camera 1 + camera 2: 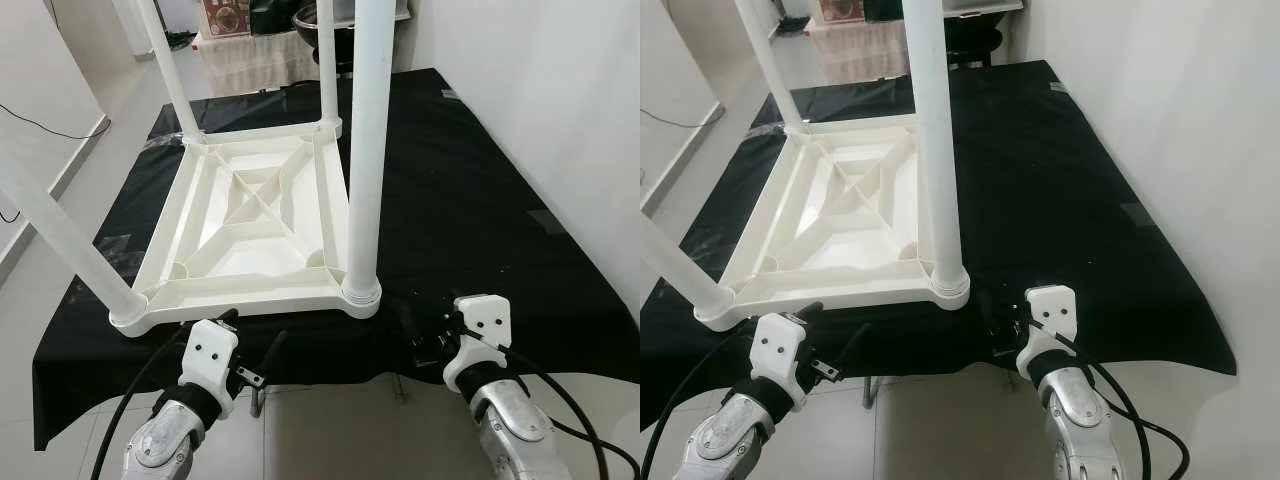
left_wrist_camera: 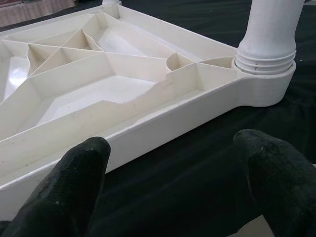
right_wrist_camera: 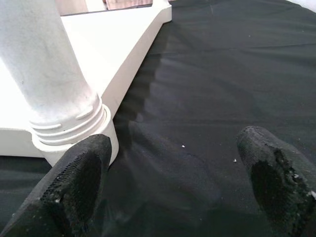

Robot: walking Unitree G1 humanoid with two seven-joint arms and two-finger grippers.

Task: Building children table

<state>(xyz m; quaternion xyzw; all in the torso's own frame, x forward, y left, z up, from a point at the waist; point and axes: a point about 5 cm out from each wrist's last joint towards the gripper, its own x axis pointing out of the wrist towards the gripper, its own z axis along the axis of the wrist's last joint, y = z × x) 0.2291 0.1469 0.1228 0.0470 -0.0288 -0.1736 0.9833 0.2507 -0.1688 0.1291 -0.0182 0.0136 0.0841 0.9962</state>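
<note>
A white plastic children's table [image 1: 250,215] lies upside down on a black cloth, its ribbed underside facing up. Its legs stand up from the corners: the near right leg [image 1: 368,150], the near left leg [image 1: 60,235], and two far ones [image 1: 170,70]. My left gripper [image 1: 250,335] is open just in front of the table's near edge [image 2: 163,123], touching nothing. My right gripper [image 3: 173,163] is open over the cloth, beside the base of the near right leg [image 3: 54,84], and holds nothing.
The black cloth [image 1: 480,200] covers a low platform that ends at my grippers, with tiled floor [image 1: 330,430] below. A white wall [image 1: 560,100] runs along the right. A cloth-draped piece of furniture [image 1: 255,55] stands behind, and a cable [image 1: 40,125] lies on the floor at left.
</note>
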